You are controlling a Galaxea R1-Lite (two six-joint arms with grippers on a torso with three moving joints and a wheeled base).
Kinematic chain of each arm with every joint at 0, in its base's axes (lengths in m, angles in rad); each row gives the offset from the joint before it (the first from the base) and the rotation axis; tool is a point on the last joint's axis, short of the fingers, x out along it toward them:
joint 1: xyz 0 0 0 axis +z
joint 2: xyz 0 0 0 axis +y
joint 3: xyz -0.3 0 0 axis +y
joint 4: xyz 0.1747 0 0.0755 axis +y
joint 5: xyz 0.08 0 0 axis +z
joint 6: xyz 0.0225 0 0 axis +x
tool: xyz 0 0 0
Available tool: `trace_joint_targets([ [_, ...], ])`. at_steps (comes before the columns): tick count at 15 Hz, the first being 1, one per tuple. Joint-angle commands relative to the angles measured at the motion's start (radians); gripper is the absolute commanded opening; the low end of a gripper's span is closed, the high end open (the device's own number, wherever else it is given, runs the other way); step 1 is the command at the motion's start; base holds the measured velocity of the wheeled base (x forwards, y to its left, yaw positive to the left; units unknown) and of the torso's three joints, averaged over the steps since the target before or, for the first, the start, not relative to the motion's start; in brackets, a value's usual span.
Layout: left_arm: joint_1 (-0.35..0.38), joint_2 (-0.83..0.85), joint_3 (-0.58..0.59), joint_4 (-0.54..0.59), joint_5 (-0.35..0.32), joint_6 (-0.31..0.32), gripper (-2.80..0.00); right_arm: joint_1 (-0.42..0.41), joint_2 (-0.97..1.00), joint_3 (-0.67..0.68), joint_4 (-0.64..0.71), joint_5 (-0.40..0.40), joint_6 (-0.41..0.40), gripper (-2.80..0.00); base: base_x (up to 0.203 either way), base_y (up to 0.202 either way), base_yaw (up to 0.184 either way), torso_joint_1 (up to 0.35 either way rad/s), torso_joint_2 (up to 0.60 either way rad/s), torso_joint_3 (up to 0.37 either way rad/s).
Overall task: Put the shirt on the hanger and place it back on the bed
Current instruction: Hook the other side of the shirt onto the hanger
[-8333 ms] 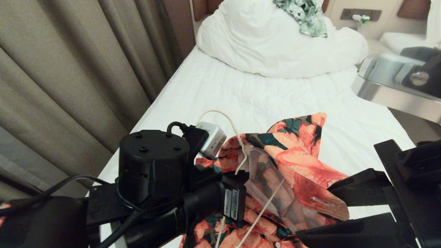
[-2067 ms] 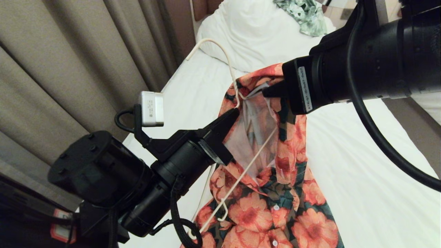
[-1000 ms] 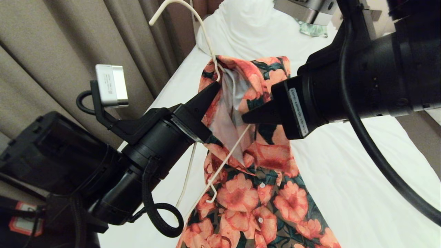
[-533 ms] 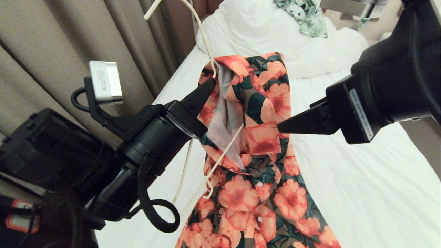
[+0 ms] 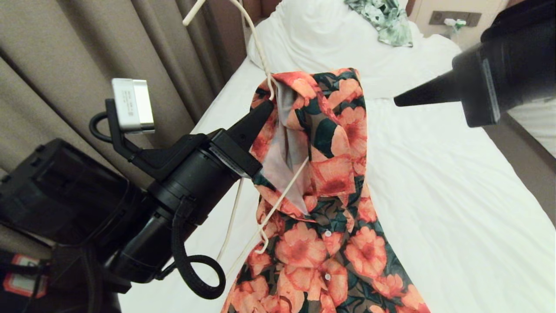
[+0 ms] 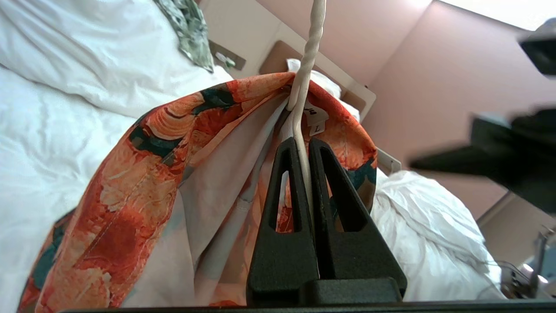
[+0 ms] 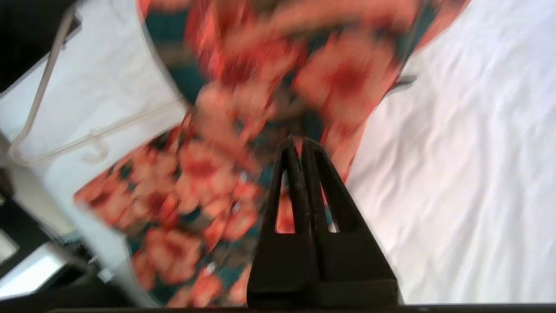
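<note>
My left gripper is shut on the neck of the cream hanger, holding it up above the bed. The flowered shirt drapes from the hanger's top by its collar, its white neck label just past my fingertips. One hanger arm with its notch hook shows bare on the shirt's left side. My right gripper is shut with nothing in it, in the air to the right of the shirt and apart from it.
A bulky white duvet lies at the head of the bed with a green-and-white leafy garment on it. Beige curtains hang close on the left. A wall panel shows beyond the bed on the right.
My right gripper has drawn back from the shirt's collar, up and to the right, and now stands shut and empty. The left gripper has lifted the hanger higher and turned it.
</note>
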Motion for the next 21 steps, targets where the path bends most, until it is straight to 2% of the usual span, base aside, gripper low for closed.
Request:
trace_joint_targets([
  [1,-0.016,0.006,0.009,-0.008,0.001,-0.004,-2.8,-0.103,0.027,0.0,-0.05,0.119,-0.089,-2.8,0.0,0.0,0.0,0.0,0.0,0.0],
  [3,-0.05,0.011,0.025,-0.008,0.0,-0.007,-2.8,-0.164,0.047,-0.003,-0.098,0.258,-0.131,-2.8,0.0,0.0,0.0,0.0,0.0,0.0],
  [4,-0.071,0.011,0.036,-0.008,0.001,-0.008,-2.8,-0.185,0.051,-0.003,-0.112,0.304,-0.139,-2.8,0.0,0.0,0.0,0.0,0.0,0.0],
  [6,-0.127,0.012,0.065,-0.008,0.0,-0.011,-2.8,-0.232,0.049,-0.001,-0.105,0.341,-0.167,-2.8,0.0,0.0,0.0,0.0,0.0,0.0],
  [7,-0.149,0.021,0.08,-0.008,-0.001,-0.015,-2.8,-0.243,0.038,0.0,-0.085,0.344,-0.178,-0.26,0.0,0.0,0.0,0.0,0.0,0.0],
  [8,-0.166,0.034,0.091,-0.008,-0.001,-0.023,-2.8,-0.249,0.016,0.0,-0.047,0.345,-0.192,0.0,0.0,0.0,0.0,0.0,0.0,0.0],
  [12,-0.179,0.049,0.099,-0.008,-0.001,-0.051,-2.8,-0.253,-0.038,0.002,0.144,0.346,-0.233,0.0,0.0,0.0,0.0,0.0,0.0,0.0],
  [16,-0.201,0.043,0.108,-0.008,-0.001,-0.051,-2.8,-0.256,-0.009,0.022,0.168,0.351,-0.31,0.0,0.0,0.0,0.0,0.0,0.0,0.0],
  [18,-0.203,0.038,0.108,-0.008,-0.001,-0.051,-2.8,-0.264,0.026,0.021,0.164,0.358,-0.376,0.0,0.0,0.0,0.0,0.0,0.0,0.0],
  [21,-0.203,0.034,0.108,-0.008,-0.002,-0.05,-2.8,-0.297,0.075,0.005,0.158,0.422,-0.518,0.0,0.0,0.0,0.0,0.0,0.0,0.0],
])
